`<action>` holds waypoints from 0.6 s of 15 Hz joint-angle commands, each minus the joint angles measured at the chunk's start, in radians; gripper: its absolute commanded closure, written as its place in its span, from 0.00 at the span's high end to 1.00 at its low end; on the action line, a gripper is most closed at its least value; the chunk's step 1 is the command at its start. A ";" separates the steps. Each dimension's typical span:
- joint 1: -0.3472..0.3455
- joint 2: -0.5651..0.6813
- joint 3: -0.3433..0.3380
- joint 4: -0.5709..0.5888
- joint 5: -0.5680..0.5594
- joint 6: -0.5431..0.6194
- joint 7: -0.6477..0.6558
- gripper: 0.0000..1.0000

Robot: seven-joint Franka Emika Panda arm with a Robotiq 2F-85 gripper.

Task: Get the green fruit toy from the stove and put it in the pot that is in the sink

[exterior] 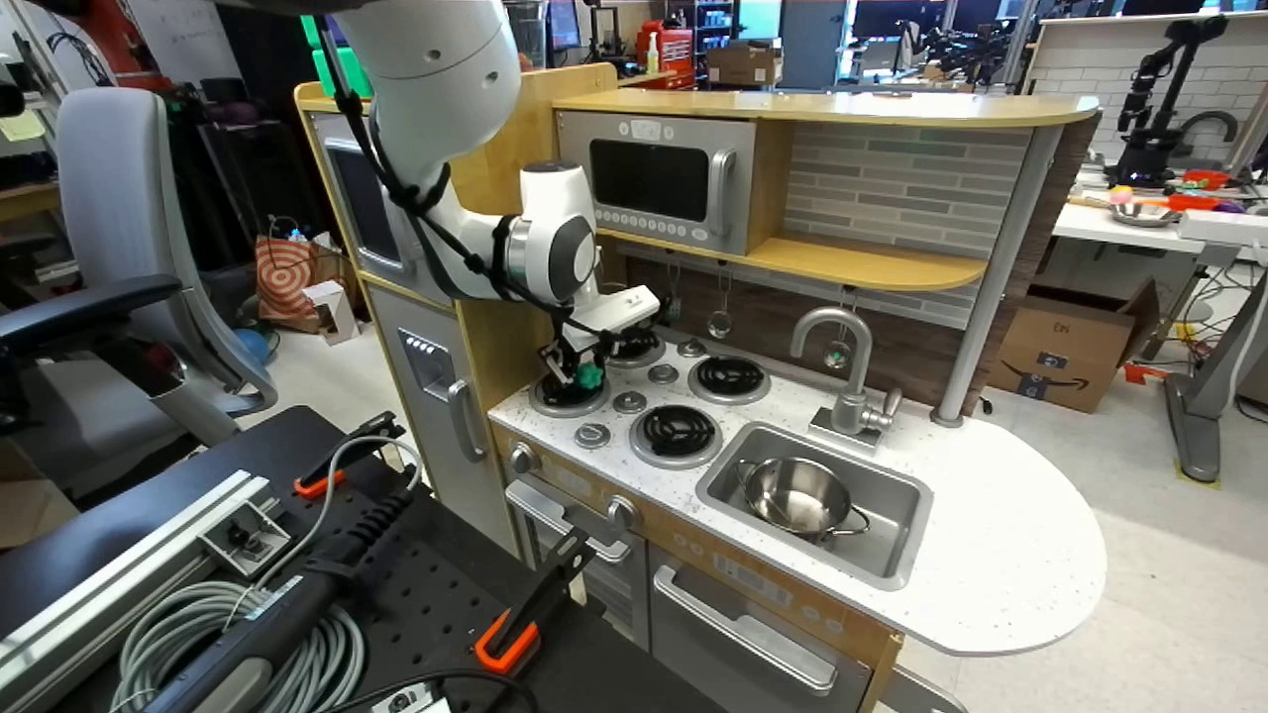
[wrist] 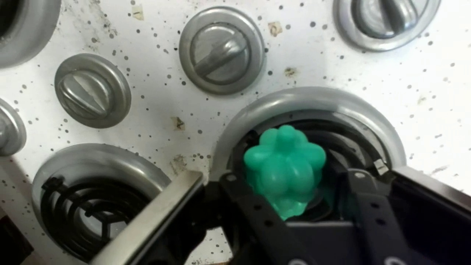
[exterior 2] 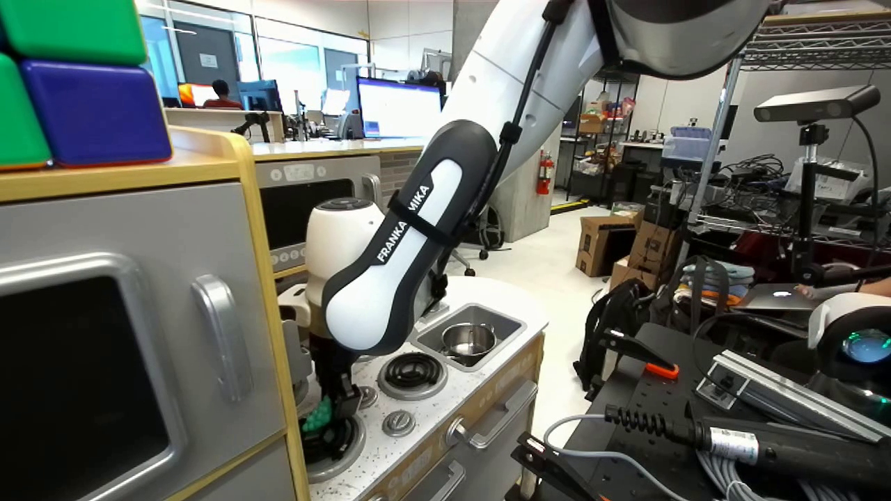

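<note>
Hanging over one of the four burners (exterior: 677, 436) on the stove (exterior: 555, 428) in an exterior view, the one pincer (exterior: 580, 372) is right at the one green fruit toy (exterior: 590, 377). Four knobs (exterior: 629, 402) sit among the burners, two more on the front panel (exterior: 669, 535). One sink (exterior: 892, 515) is set in the white counter (exterior: 1010, 564) beside one faucet (exterior: 860, 356), and inside it stands one pot (exterior: 797, 495) with two handles. In an exterior view, two burners (exterior 2: 412, 372) show plainly; the toy (exterior 2: 318, 415) is at the nearer one, on it or just above, I cannot tell which. Two knobs lie near them, and the pot is in the sink. In the wrist view, the toy shows between two black fingers (wrist: 368, 187) and over one burner. A second burner lies to the left, a slice of a third fills the upper left corner, and four knobs show, two whole and two cut off. The fingers stand apart; whether they grip the toy, I cannot tell.
</note>
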 commanded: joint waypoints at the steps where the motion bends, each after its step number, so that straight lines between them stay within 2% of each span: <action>1: -0.043 -0.126 -0.006 -0.177 0.013 0.107 0.030 0.24; 3: -0.076 -0.182 -0.021 -0.266 0.018 0.185 0.076 0.24; 5: -0.098 -0.237 -0.066 -0.360 0.027 0.266 0.169 0.24; 9: -0.156 -0.311 -0.191 -0.505 0.008 0.340 0.298 0.24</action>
